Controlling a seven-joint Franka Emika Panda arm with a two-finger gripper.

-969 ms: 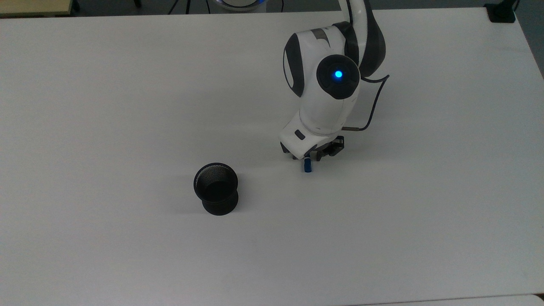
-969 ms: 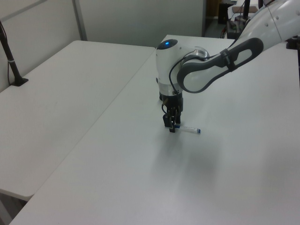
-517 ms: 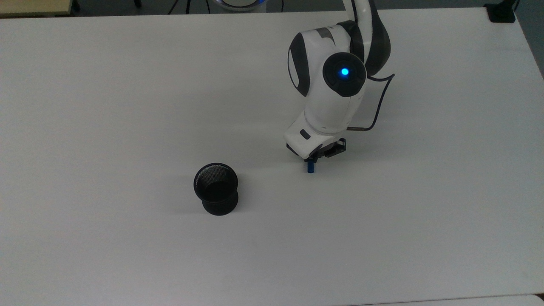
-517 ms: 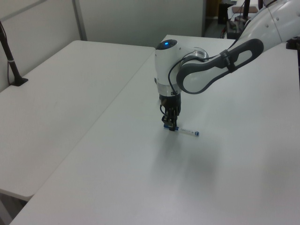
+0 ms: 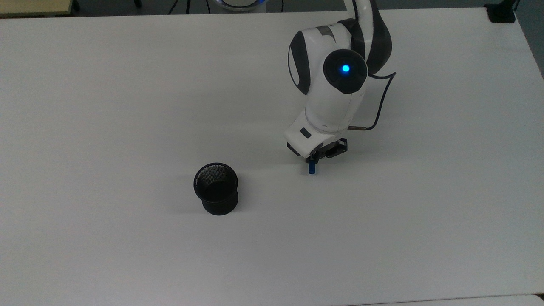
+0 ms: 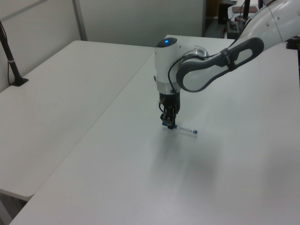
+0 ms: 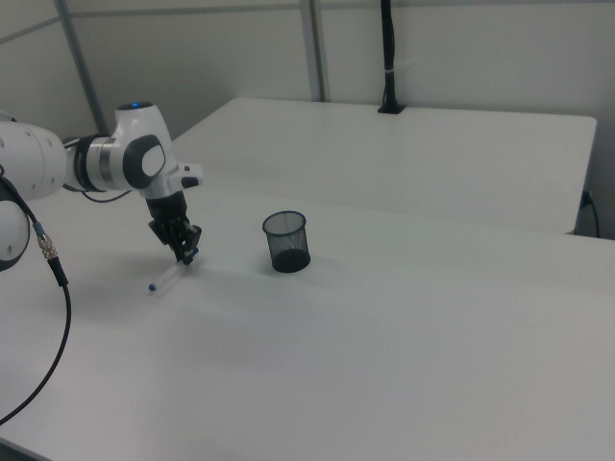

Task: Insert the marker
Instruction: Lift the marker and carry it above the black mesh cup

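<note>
Marker (image 6: 183,130) is held just above the white table (image 5: 127,106), with its blue-capped end between the jaws, which have come together on it; the fingers (image 6: 169,123) point straight down and their tips sit slightly above the table. In the left view the white barrel runs from the gripper (image 6: 168,125) toward the left view's right, ending in a small blue tip, and the whole length appears to be slightly off the surface. In the right view the marker (image 7: 169,276) stretches from the gripper (image 7: 187,255) toward the right view's lower left, its small blue end lying farthest from the fingers. From the top view the blue cap (image 5: 312,167) pokes out just below the gripper (image 5: 313,160), the rest of the barrel being hidden under the wrist. Above the fingers rises the white wrist of the arm (image 5: 331,85), with a lit blue dot on its round dark joint cover and a thin dark cable looping off to the top view's right. A black mesh cup (image 5: 216,188) stands upright on the table, well apart from the gripper, toward the top view's lower left; in the right view the cup (image 7: 285,240) stands to the right of the gripper, its mouth open upward.
</note>
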